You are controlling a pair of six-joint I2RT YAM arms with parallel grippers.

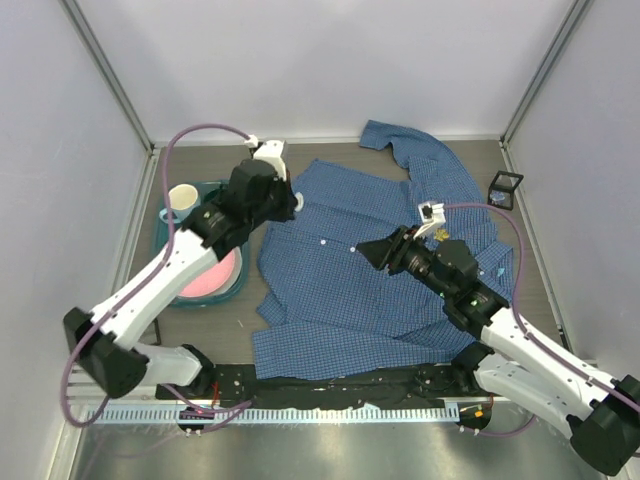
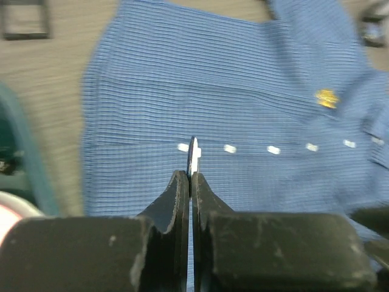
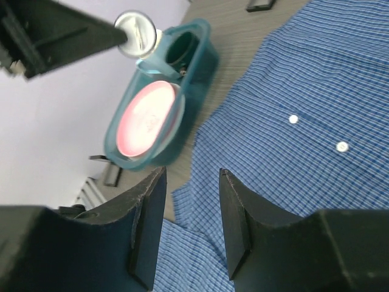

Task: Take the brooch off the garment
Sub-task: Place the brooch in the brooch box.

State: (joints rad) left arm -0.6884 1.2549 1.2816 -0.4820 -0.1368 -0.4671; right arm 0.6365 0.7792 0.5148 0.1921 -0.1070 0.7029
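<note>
Hovering over shirt (image 1: 340, 290), left fingers (image 2: 179, 201) pinching disc (image 3: 135, 33)

The top view looks down over the whole worktop (image 1: 545, 300) from its near edge; each wrist camera peers closely past its jaws; all share the shirt (image 1: 340, 290).

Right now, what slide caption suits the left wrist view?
Left pincer shut on a silver disc above checked shirt.
</note>
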